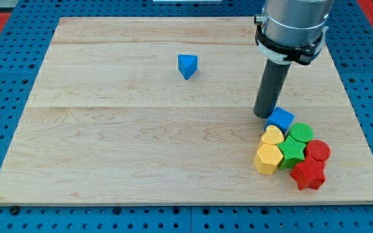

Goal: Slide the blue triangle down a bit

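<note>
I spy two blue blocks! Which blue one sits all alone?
The blue triangle, near the view's top middle, sits alone on the board. The blue cube is bunched with the coloured blocks at the lower right, right beside my tip.
</note>
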Robot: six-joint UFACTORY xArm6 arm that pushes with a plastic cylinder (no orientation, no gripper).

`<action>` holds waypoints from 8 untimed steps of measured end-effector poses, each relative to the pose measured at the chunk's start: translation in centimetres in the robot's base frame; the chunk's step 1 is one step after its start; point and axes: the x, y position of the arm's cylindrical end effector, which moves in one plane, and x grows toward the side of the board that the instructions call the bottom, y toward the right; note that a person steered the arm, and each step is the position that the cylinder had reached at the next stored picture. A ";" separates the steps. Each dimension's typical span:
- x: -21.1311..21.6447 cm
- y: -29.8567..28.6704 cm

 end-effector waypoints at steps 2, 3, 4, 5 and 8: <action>0.2 0.2; 0.0 0.0; -2.6 -1.6; -7.2 -3.4; -15.6 -11.8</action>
